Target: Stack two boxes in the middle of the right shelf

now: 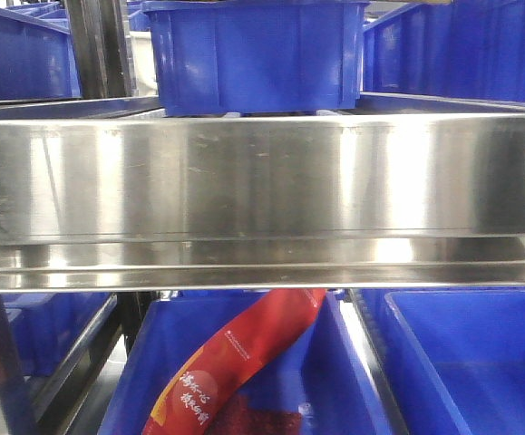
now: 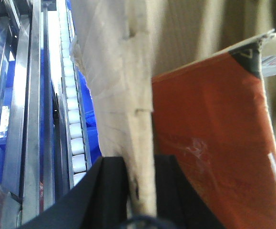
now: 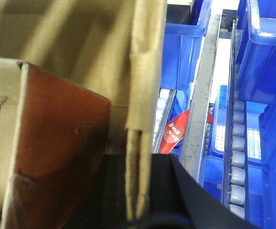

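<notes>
Both grippers hold one tan cardboard box by opposite side walls. In the left wrist view, my left gripper [image 2: 140, 162] is shut on the creased box wall [image 2: 114, 71], with black fingers [image 2: 107, 191] on either side of it. My right gripper [image 3: 137, 160] is shut the same way on the box's doubled wall edge [image 3: 145, 71]. An orange-red panel [image 2: 214, 143] [image 3: 56, 133] shows inside the box. The shiny steel shelf lip [image 1: 262, 181] spans the front view, where neither the box nor a gripper appears.
Blue plastic bins stand above the shelf lip [image 1: 253, 54] and below it [image 1: 471, 362]. A red printed packet [image 1: 235, 362] [image 3: 173, 131] lies in a lower bin. White roller tracks [image 2: 73, 119] [image 3: 238, 157] and steel rails [image 2: 30, 119] [image 3: 199, 109] run beside the box.
</notes>
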